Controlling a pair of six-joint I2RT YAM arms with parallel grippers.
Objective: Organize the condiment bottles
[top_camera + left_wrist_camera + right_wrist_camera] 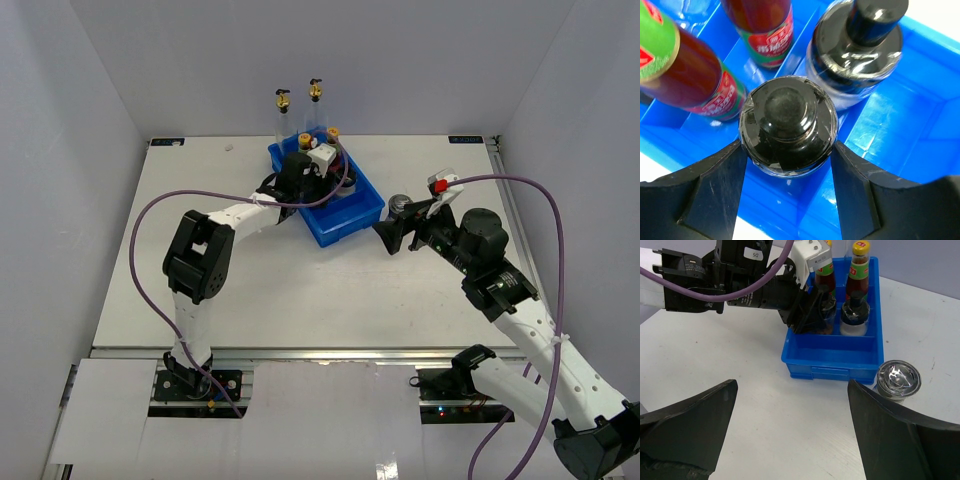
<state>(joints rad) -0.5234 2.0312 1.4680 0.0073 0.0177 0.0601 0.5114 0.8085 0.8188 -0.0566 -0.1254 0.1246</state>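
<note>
Your left gripper (788, 150) is half closed on a squat black-capped jar (788, 125), with a finger against each side. The jar stands in the blue tray (900, 125), next to the second jar (855, 50) and two red sauce bottles (765, 30). Two tall clear bottles (282, 120) stand in the back part of the tray. Your right gripper (792, 385) is wide open and empty, near a silver-topped container (898, 380) just beside the tray.

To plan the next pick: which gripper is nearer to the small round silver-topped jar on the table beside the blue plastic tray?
Right. The right gripper hangs open near the silver-topped jar, not touching. The left gripper is farther, inside the tray, closed on a squat black-capped jar.
</note>
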